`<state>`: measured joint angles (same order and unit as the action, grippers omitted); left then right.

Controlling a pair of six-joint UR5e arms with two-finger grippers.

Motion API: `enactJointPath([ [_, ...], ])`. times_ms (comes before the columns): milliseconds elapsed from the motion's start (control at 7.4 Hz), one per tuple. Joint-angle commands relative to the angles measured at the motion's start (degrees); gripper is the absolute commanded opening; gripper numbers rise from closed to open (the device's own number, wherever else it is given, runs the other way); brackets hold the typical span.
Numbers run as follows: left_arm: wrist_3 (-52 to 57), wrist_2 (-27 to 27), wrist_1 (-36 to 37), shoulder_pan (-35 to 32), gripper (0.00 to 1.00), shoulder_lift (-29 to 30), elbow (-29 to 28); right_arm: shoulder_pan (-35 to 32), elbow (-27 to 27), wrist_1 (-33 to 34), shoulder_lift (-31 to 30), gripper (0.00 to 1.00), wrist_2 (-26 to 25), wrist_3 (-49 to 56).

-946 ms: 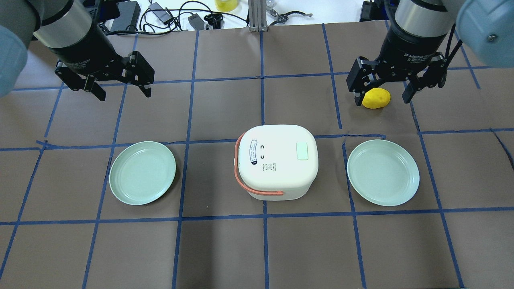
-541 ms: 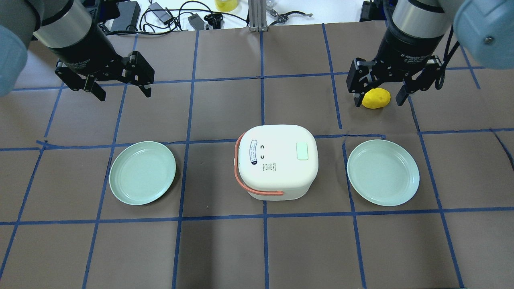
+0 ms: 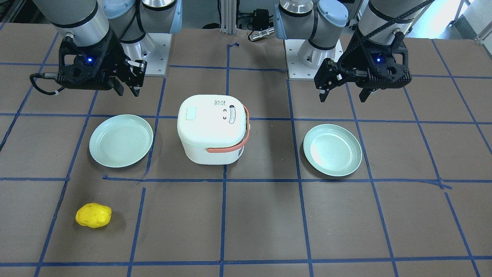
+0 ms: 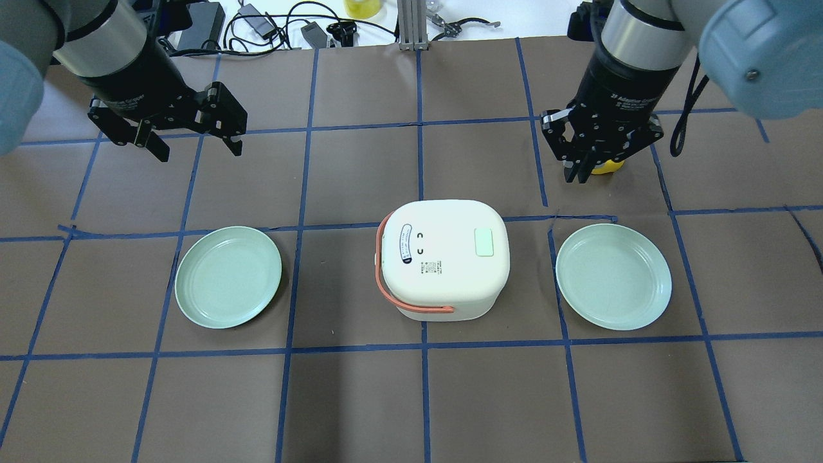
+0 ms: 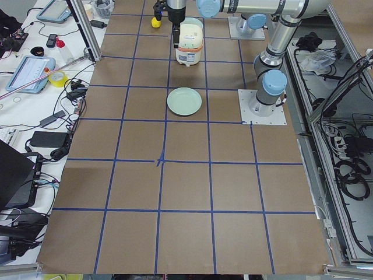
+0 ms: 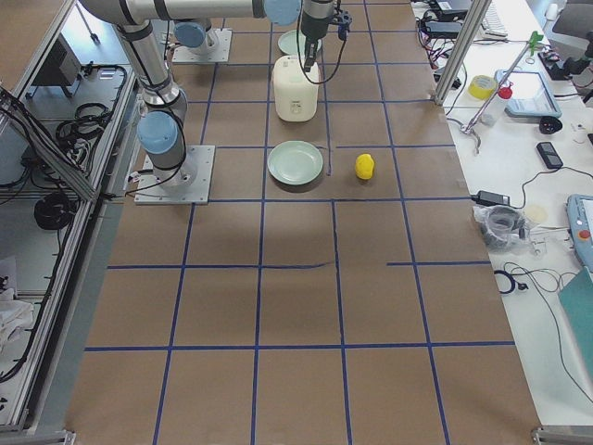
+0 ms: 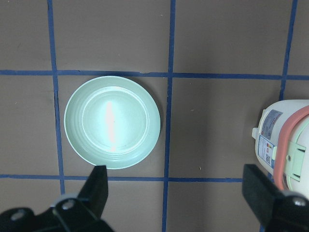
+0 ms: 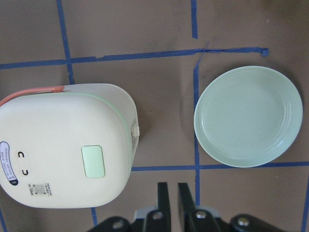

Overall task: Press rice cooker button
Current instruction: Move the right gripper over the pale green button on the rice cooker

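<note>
The white rice cooker (image 4: 440,283) with a salmon handle stands mid-table, lid down. Its pale green button (image 4: 483,242) is on top of the lid, toward my right side. The button also shows in the right wrist view (image 8: 93,161) and the front view (image 3: 191,114). My right gripper (image 4: 577,175) is shut and empty, in the air beyond the cooker's right corner, apart from it; its fingers (image 8: 163,193) nearly touch. My left gripper (image 4: 196,146) is open and empty, far left of the cooker, its fingers (image 7: 96,188) wide apart.
A pale green plate (image 4: 228,276) lies left of the cooker and another (image 4: 614,276) right of it. A yellow lumpy object (image 3: 93,215) lies on the table beyond the right plate, mostly hidden under my right gripper in the overhead view. Cables and tools lie past the table's far edge.
My right gripper has shut its fingers and shifted left toward the cooker, now covering most of the yellow object in the overhead view. The left arm has not moved.
</note>
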<state>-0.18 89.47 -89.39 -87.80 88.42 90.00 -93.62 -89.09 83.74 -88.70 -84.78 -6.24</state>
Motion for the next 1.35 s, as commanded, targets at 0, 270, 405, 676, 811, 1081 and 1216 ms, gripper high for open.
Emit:
enactJointPath([
  [0,0.0,0.0,0.0,0.0,1.0,0.0,0.0,-3.6,-0.8,2.5,2.2,0.0,1.2,-2.5],
  [270,0.0,0.0,0.0,0.0,1.0,0.0,0.0,-6.6,-4.5,9.3,3.2,0.0,1.2,-5.4],
  [405,0.0,0.0,0.0,0.0,1.0,0.0,0.0,-7.0,-6.3,10.3,3.4,0.0,1.2,-5.5],
  [676,0.0,0.0,0.0,0.0,1.0,0.0,0.0,-7.6,-7.8,10.7,3.7,0.0,3.3,-5.5],
  [811,0.0,0.0,0.0,0.0,1.0,0.0,0.0,-7.8,-8.6,11.0,3.9,0.0,3.6,-5.4],
  [1081,0.0,0.0,0.0,0.0,1.0,0.0,0.0,-8.2,-9.6,12.0,4.2,0.0,3.7,-5.1],
  [1216,0.0,0.0,0.0,0.0,1.0,0.0,0.0,-8.2,-10.0,12.1,4.2,0.0,5.1,-4.9],
])
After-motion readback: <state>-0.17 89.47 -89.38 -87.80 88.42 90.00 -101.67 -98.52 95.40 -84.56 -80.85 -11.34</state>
